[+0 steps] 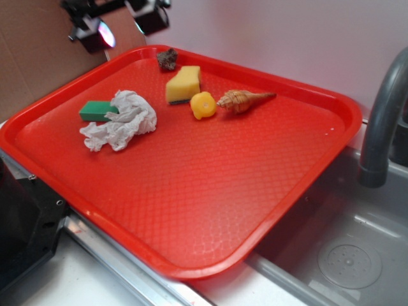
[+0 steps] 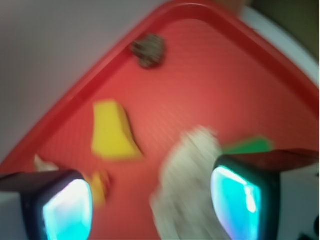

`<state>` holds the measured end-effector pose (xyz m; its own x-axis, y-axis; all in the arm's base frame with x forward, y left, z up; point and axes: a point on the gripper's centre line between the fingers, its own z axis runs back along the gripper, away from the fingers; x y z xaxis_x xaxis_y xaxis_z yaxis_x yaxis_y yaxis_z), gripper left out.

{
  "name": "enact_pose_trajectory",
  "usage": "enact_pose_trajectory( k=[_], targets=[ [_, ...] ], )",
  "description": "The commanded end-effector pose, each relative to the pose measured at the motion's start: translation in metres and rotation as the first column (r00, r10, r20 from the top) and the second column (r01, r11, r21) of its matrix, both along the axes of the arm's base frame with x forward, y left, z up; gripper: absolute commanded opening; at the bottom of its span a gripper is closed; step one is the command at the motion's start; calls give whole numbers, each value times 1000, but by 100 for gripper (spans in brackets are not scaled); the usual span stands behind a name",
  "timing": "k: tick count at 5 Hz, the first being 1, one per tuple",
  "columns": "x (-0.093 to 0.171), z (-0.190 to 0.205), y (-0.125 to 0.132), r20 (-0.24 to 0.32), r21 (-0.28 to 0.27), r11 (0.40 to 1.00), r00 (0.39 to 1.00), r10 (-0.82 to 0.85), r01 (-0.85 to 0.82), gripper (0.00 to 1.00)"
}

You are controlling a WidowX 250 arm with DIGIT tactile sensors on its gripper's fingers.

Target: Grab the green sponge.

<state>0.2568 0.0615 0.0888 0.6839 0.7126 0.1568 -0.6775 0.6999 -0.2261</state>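
Note:
The green sponge [image 1: 97, 110] lies flat at the left side of the red tray [image 1: 210, 191], its right end tucked under a crumpled white cloth [image 1: 123, 121]. My gripper [image 1: 121, 24] hangs high above the tray's far left corner, well clear of the sponge, its jaws open. In the blurred wrist view the gripper [image 2: 152, 207] is open with nothing between its glowing pads. The sponge [image 2: 247, 145] peeks out as a green strip behind the cloth [image 2: 187, 180], just above the right finger.
On the tray's far part lie a yellow sponge wedge [image 1: 183, 85], a small yellow object [image 1: 203, 104], a spiral seashell [image 1: 242, 100] and a dark brown lump [image 1: 167, 59]. A grey faucet [image 1: 382, 115] and sink basin [image 1: 344, 255] are at right. Cardboard stands at back left.

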Motion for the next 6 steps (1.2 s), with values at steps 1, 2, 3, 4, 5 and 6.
enact_pose_trajectory(
  k=[1,2,3,4,5,6],
  targets=[
    [49,-50,-17,-17,27,979,980,-200,200,100],
    [50,-51,-30,19,19,961,961,-277,277,100],
    [52,-47,-35,15,6,954,954,-298,298,100],
    [64,-65,-40,-84,22,961,959,-272,274,97],
    [65,-66,-43,-129,5,959,951,-280,283,0],
    [50,-44,-43,-119,-15,957,950,-289,289,0]
  ],
)
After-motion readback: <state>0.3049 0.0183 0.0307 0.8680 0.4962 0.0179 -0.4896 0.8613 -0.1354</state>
